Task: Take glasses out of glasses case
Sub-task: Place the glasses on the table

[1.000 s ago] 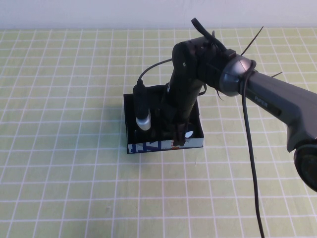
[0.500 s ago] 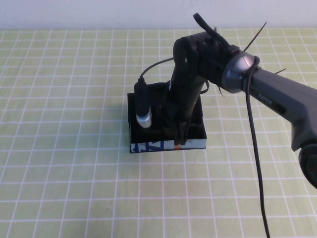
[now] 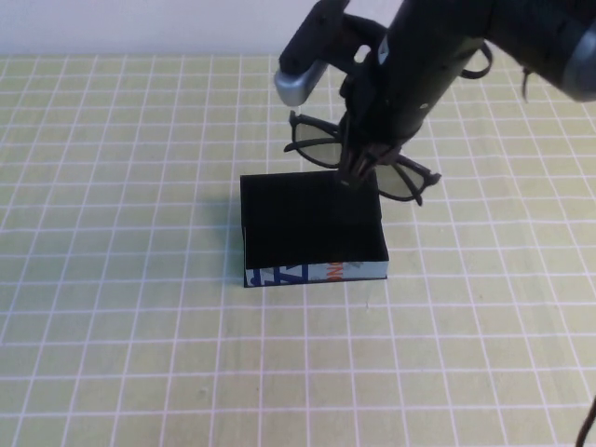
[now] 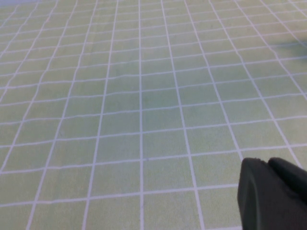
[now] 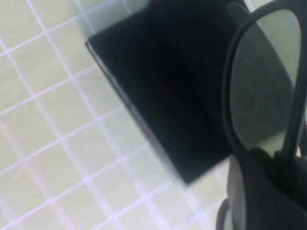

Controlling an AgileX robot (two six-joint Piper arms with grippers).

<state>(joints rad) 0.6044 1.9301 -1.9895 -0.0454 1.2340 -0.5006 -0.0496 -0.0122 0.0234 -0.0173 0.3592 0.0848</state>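
My right gripper (image 3: pixel 359 169) is shut on the bridge of the black thick-framed glasses (image 3: pixel 315 152) and holds them in the air above the far edge of the glasses case (image 3: pixel 312 223). The case is an open black box with a white, blue and orange strip (image 3: pixel 312 274) on its near side, and its inside looks empty. In the right wrist view the glasses (image 5: pixel 231 100) hang from my right gripper (image 5: pixel 280 160) over the case (image 5: pixel 177 91). My left gripper (image 4: pixel 273 191) shows only in the left wrist view, shut and empty over bare cloth.
A yellow-green cloth with a white grid (image 3: pixel 130 307) covers the table. A white wall (image 3: pixel 140 23) runs along the far edge. The right arm (image 3: pixel 447 47) reaches in from the upper right.
My right gripper has risen out of the case with the glasses in it and moved slightly toward the far side. The case stays in place.
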